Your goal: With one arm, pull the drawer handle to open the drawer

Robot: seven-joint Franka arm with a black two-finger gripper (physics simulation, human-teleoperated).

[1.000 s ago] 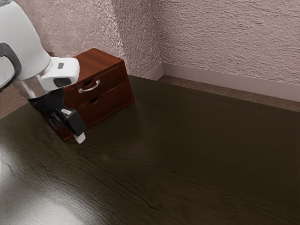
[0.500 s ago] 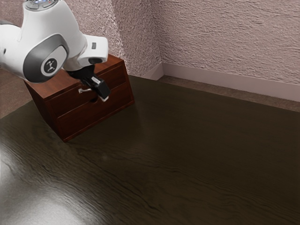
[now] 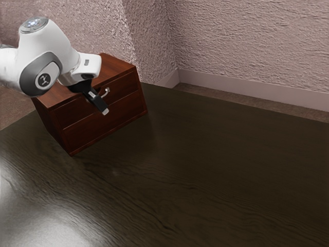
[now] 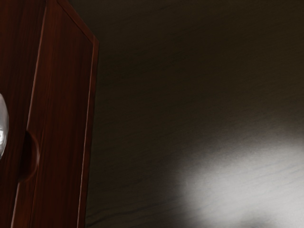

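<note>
Domestic room: stucco walls [image 3: 247,36], skirting [image 3: 257,88], dark table [image 3: 205,180]

I see the small dark-red wooden two-drawer chest [image 3: 119,109] upright, its top drawer front [image 3: 122,86] apparently flush and shut. The curved silver metal handle [image 3: 106,91] lies right against the gripper [image 3: 103,107], partly hidden behind it; whether they touch I cannot tell.

Drawer cabinet [image 3: 110,116]: reddish-brown wood, smooth, satin sheen. Drawer handle [image 3: 106,91]: polished silvery metal. Table [image 3: 205,180]: dark grained wood, glossy, reflective. Wall [image 3: 247,36]: rough, matt plaster. Arm [image 3: 36,51]: smooth white-grey plastic. Gripper [image 3: 102,107]: matt black.
</note>
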